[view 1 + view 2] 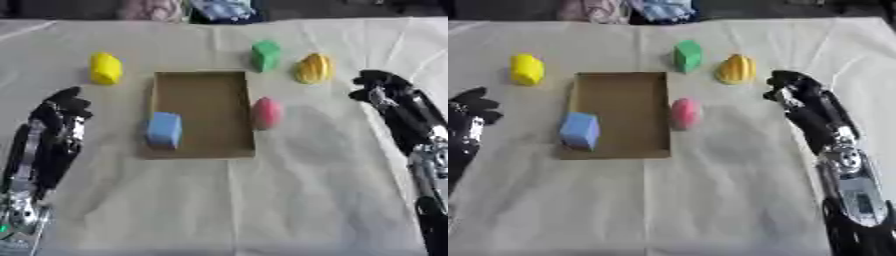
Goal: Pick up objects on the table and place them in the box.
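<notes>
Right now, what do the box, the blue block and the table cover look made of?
Box: probably cardboard, matte brown with thin low walls. Blue block: possibly foam or soft plastic, matte, rounded edges, no glare; cannot tell which. Table cover: cloth or paper sheet, off-white, with visible creases and fold lines.

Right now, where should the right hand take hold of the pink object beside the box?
Grip the pink object across its rounded middle, coming from above. It stands upright, close to the box on one side, so the right hand needs a top approach.
</notes>
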`<state>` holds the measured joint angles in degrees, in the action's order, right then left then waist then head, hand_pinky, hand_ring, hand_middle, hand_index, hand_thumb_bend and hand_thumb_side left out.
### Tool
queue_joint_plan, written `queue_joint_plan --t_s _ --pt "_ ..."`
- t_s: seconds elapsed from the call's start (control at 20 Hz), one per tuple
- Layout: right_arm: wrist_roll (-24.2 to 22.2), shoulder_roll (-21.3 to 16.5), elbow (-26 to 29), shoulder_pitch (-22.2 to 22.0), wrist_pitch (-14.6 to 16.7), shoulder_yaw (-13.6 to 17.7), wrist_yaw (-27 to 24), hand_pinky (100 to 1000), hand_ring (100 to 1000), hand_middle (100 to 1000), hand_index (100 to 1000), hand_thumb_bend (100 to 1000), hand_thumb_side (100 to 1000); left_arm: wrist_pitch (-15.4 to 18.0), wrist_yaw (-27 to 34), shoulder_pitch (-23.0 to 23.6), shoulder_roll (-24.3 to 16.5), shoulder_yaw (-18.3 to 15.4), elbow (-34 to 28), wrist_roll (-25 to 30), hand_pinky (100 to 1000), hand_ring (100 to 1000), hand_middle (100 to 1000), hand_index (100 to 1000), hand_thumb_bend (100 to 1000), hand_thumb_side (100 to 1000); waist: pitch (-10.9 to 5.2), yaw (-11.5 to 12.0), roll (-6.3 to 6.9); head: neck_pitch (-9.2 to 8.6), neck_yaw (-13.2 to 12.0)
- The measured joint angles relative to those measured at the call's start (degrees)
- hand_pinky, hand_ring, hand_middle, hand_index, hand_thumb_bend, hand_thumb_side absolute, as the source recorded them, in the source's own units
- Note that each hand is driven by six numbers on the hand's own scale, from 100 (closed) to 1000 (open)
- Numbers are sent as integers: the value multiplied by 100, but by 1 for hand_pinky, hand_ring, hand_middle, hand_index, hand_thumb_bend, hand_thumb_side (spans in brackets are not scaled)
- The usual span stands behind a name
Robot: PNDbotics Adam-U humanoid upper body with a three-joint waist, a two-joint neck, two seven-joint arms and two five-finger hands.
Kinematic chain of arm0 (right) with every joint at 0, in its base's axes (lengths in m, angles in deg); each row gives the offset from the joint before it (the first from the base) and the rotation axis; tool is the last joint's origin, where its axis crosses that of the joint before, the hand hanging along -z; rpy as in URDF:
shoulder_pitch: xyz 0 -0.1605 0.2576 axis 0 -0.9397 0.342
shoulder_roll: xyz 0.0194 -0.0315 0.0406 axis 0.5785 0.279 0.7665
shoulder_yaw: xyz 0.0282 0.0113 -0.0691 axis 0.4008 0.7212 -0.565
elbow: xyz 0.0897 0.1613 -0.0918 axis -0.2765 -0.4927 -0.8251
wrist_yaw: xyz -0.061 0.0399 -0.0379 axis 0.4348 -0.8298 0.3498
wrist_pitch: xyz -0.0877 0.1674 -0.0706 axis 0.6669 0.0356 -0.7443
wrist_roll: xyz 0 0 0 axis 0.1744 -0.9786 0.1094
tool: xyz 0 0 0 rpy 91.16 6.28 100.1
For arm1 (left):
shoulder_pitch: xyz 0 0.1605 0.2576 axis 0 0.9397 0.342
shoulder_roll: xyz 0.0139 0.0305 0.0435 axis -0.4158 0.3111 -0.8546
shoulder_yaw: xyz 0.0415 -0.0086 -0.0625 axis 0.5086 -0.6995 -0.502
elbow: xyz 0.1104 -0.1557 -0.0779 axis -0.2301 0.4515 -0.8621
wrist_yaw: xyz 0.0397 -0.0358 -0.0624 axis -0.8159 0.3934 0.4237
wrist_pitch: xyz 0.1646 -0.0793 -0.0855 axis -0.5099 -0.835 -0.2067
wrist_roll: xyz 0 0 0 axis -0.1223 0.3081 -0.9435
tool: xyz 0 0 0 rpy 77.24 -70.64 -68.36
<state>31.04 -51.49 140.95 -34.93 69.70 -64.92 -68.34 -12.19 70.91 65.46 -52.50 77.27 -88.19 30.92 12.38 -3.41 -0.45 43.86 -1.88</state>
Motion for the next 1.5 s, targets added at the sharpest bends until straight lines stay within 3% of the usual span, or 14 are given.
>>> queue_joint_plan --t_s 0.3,0.65,0.9,1.15,1.5 --pt "-1 0 0 0 1 0 0 817 662 695 770 100 457 379 2 -12 -788 -220 0 -210 754 689 681 865 100 571 0 -8 0 0 7" --pt "-11 -2 0 34 -1 -2 0 817 661 694 770 100 460 616 -21 -10 -2066 -469 0 -264 760 707 705 869 100 447 0 -86 1 0 47" --pt "-38 -4 -1 43 -6 -7 0 817 659 693 770 100 456 266 -167 -95 -3139 -531 -7 -78 769 731 735 873 100 339 0 -173 46 0 106" --pt "-84 -7 -1 47 2 -46 0 817 658 692 770 100 454 -341 -518 -572 -3941 -382 44 503 771 740 748 877 100 296 -1 -276 49 0 107" --pt "-165 -8 -8 72 17 -116 0 817 656 690 769 100 453 -377 -1059 -1582 -4204 83 1037 1292 772 750 761 877 100 243 -5 -440 73 0 77"
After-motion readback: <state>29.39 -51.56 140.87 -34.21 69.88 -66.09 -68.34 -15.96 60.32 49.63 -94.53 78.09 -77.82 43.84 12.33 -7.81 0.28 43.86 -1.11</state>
